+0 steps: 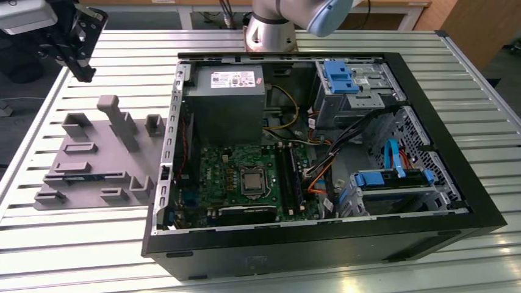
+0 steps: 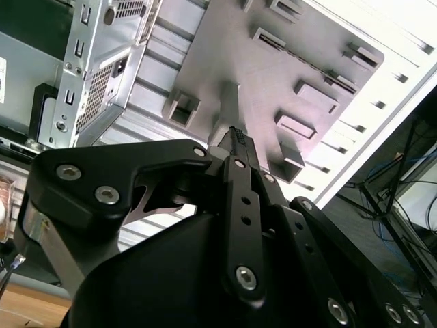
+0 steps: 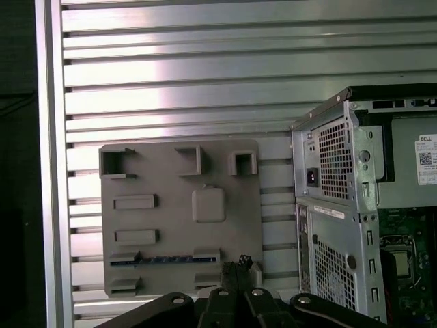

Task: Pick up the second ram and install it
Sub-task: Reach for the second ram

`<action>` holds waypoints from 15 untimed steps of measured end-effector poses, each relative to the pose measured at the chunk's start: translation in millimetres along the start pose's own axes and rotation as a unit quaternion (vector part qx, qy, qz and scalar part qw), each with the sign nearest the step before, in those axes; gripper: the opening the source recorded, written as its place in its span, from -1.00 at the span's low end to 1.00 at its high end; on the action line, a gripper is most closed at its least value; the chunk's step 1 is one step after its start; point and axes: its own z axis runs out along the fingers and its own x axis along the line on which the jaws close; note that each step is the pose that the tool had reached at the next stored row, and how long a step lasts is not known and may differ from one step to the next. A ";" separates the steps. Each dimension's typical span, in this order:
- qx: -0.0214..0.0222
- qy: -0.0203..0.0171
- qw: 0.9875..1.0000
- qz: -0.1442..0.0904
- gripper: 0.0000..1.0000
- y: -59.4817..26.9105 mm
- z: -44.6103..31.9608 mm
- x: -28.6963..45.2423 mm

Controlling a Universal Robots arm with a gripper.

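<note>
A white printed label (image 1: 234, 79) sits on the grey metal power-supply box (image 1: 224, 107) inside the open black computer case (image 1: 326, 247). Its print is too small to make out in the exterior view. In the first wrist view this label (image 3: 427, 157) is cut off by the picture's edge. A second, narrow white strip label (image 3: 328, 214) runs along the case's perforated rear panel, and its print is also unreadable.

The second ram (image 3: 164, 259), a long, narrow blue circuit-board stick, lies in a slot of the flat grey plastic fixture plate (image 3: 171, 178) on the slatted aluminium bench (image 3: 171, 68). Only its upper edge shows. In the exterior view it appears as a thin blue strip (image 1: 79, 177) near the plate's (image 1: 97, 140) front edge, beside the case on the exterior view's left.

The black tool (image 1: 84, 74) hangs high above the plate, well apart from the stick. Its tips (image 3: 235, 263) are pressed together and hold nothing. In the first wrist view they appear just beside one end of the stick's slot. In the second wrist view the tool (image 2: 237, 134) covers part of the plate (image 2: 273, 68), and the stick shows there as a thin dark strip.
</note>
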 end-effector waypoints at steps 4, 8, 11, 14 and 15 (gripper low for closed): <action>0.000 0.000 1.000 0.000 -0.79 -0.3 -0.1 4.4; 0.000 0.000 1.000 0.000 -0.79 -0.5 -0.2 7.0; 0.000 0.000 1.000 0.000 -0.79 -0.5 -0.2 7.2; 0.000 0.000 1.000 0.000 -0.79 -2.1 -0.3 8.3; 0.000 0.000 1.000 0.000 -0.79 -3.4 -0.4 9.1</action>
